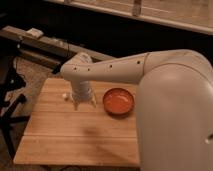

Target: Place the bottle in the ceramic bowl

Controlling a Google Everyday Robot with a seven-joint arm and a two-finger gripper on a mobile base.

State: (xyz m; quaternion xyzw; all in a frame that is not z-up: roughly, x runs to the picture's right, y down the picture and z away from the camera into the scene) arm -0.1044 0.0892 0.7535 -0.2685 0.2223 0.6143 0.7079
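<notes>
- We had the gripper [84,102] pointing straight down, well above the wooden table [75,142] and near the ceramic bowl [118,101]. It was partly open.
- The bottle [65,96], as we read that small whitish shape, lay on the table beneath and partly behind the gripper, its end showing on the side away from the bowl. It wasn't in the bowl.
- By our judgement the step was still the pick-up. We'd centre over the bottle, take it across its slim body, then lift it clear of the bowl's rim before carrying it across.
- The bowl showed only its orange-red inside, and nothing lay between it and the gripper.
- Further out, the white arm [110,70] stretched over the table and a dark bench [40,45] ran behind it. Neither blocked the short path.
</notes>
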